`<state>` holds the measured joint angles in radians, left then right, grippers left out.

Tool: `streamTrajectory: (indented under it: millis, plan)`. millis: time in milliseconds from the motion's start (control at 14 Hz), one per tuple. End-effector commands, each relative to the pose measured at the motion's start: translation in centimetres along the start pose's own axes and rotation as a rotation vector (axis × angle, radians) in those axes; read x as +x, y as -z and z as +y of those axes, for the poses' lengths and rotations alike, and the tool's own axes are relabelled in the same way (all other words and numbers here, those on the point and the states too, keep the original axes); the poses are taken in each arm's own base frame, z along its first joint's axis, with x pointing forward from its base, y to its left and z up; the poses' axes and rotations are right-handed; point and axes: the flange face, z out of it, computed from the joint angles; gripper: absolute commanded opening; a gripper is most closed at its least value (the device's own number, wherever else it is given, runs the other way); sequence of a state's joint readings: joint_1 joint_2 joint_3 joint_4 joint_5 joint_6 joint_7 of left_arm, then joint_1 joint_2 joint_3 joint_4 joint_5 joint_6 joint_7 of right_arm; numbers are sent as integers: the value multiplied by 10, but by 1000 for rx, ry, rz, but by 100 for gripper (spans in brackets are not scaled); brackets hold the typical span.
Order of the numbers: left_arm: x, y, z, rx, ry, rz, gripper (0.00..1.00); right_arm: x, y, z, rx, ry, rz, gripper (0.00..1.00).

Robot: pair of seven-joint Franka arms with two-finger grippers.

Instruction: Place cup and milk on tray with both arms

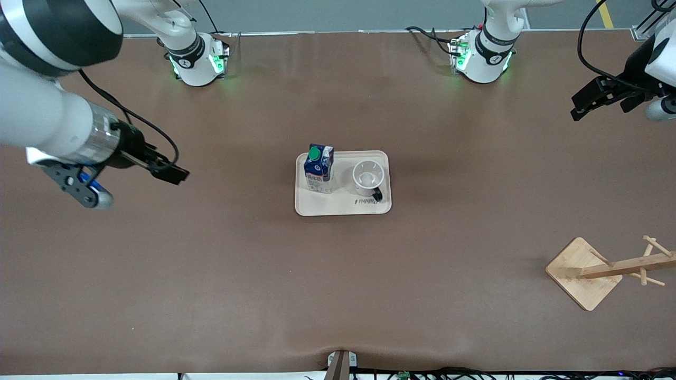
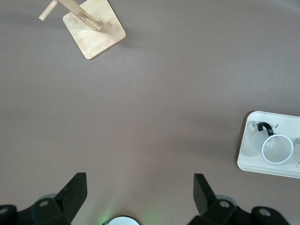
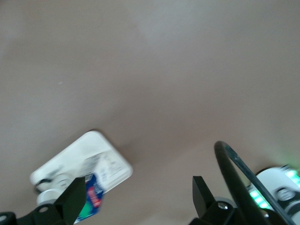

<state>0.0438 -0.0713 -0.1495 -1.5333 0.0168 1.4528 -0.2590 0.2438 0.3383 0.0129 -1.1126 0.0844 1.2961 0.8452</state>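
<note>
A: Cream tray [image 1: 343, 207] mid-tabletop [image 1: 338, 295]; milk [image 1: 319, 169] and cup [image 1: 367, 178] upright on it?

B: Yes. Left gripper [image 1: 594, 103] and right gripper [image 1: 170, 170] raised over opposite ends, fingers apart, empty.

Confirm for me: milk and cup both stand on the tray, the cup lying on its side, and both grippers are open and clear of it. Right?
Not quite. The cup stands upright, mouth up, as the front view shows. The rest holds: the milk stands beside it on the tray, and the left gripper and right gripper are open, well clear of the tray.
</note>
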Motion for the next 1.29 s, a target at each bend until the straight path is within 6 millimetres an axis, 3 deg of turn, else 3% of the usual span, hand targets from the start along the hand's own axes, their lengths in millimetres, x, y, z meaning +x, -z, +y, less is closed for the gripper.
streamTrajectory:
  millis: [0, 71, 214, 357, 500, 571, 786, 929, 1071, 1214]
  plan:
    - [-4, 0, -1, -18, 2, -7, 100, -6, -11, 40, -92, 183, 22, 100]
    - [-1, -1, 1, -21, -1, -1, 100, 15, -7, 75, -78, 266, 7, 100]
    - [0, -3, 5, -22, -8, 4, 100, 20, 11, 114, -63, 508, -6, 100]
    - [-1, -2, 6, -22, -10, 5, 100, 3, 17, 132, -82, 501, 17, 100]
    - [-1, -3, 6, -21, -11, 4, 100, 15, 2, 178, -37, 433, 60, 100]
    - [-1, -4, 6, -21, -11, 2, 100, 11, -2, 186, -34, 427, 63, 100]
    - [0, -5, 9, -18, -17, 2, 100, -20, 16, 188, -26, 456, 97, 100]
    - [1, -11, 21, -6, -26, -6, 100, -20, 11, 198, -29, 441, 84, 100]
    - [8, -14, 20, 29, -27, 9, 100, -10, 15, 206, -22, 423, 91, 100]
    - [11, -16, 22, 31, -32, 19, 100, -3, 21, 200, -16, 426, 108, 100]
